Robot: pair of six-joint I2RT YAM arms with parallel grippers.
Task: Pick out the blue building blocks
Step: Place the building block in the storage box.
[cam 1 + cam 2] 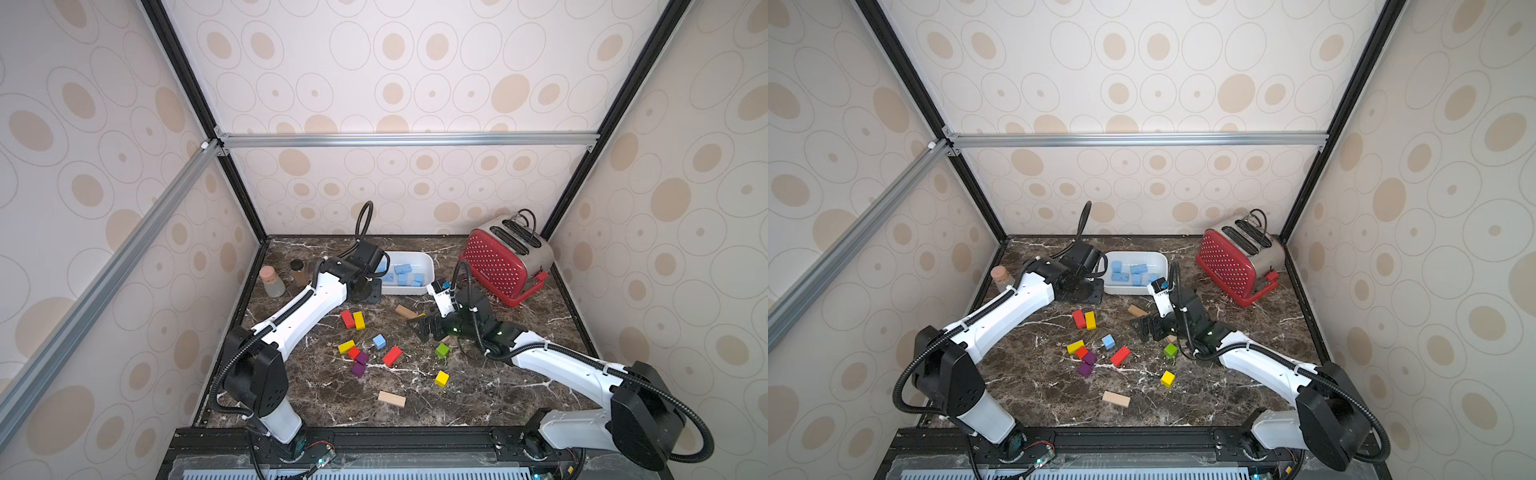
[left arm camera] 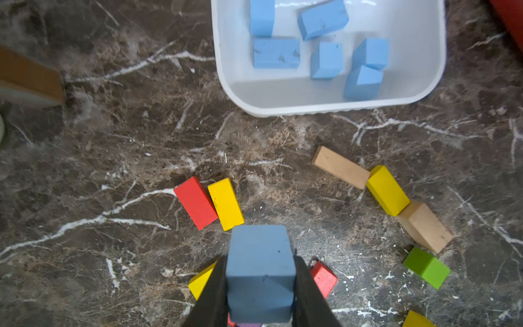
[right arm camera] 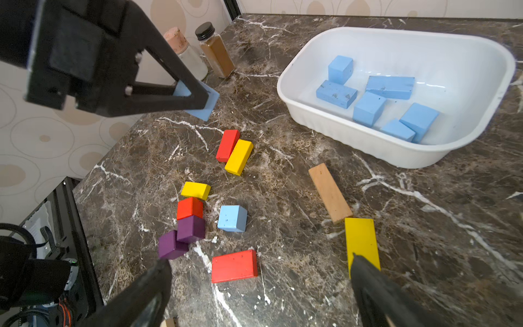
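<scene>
tub (image 1: 407, 290): rear centre, blocks (image 1: 402, 269) inside | toaster (image 1: 498, 266): right of tub | jars (image 1: 272, 282): left of tub

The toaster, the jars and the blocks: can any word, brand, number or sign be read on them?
None can be read.
The red toaster shows only white dots, no brand.
The cork-stoppered jar and the black-capped jar bear no visible label.
The blue building blocks carry only dark scuffs, no letters.

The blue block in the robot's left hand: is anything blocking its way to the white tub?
Nothing visible does. The left hand grips the blue block above the table; only bare marble lies between it and the white tub. The red bar and yellow bar lie flat, lower down.
</scene>
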